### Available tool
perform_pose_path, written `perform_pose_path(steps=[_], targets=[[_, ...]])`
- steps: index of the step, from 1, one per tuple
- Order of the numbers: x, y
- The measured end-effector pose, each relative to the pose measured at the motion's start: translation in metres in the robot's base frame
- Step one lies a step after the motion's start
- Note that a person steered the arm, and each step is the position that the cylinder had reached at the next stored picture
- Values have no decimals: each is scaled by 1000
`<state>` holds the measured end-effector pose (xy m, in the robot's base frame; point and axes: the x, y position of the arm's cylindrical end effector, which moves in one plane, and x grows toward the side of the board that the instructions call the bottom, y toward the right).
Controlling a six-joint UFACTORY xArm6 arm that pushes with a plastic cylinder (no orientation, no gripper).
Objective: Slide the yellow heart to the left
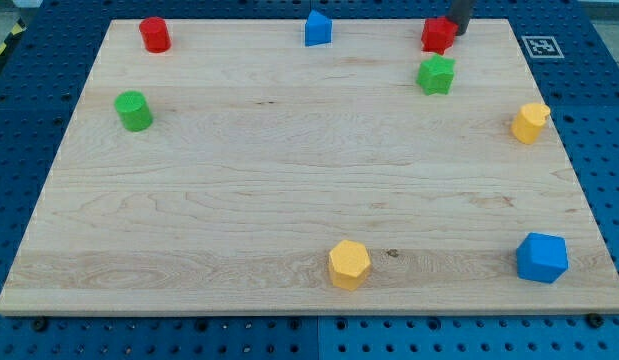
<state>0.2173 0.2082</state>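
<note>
The yellow heart [529, 122] lies near the right edge of the wooden board [289, 190], in its upper half. My tip [455, 32] is at the view's top right, touching or just beside the upper right side of a red star block [438, 36]. The tip is well above and to the left of the yellow heart, apart from it. A green star block [436, 75] lies just below the red star, to the left of the heart.
A yellow hexagon [349, 264] sits at the bottom centre and a blue cube [542, 257] at the bottom right. A blue house-shaped block [317, 28] is at the top centre, a red cylinder [155, 34] at the top left, a green cylinder [134, 110] at the left.
</note>
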Motion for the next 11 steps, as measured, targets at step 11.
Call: perform_pose_path(steps=[11], targets=[[190, 33]])
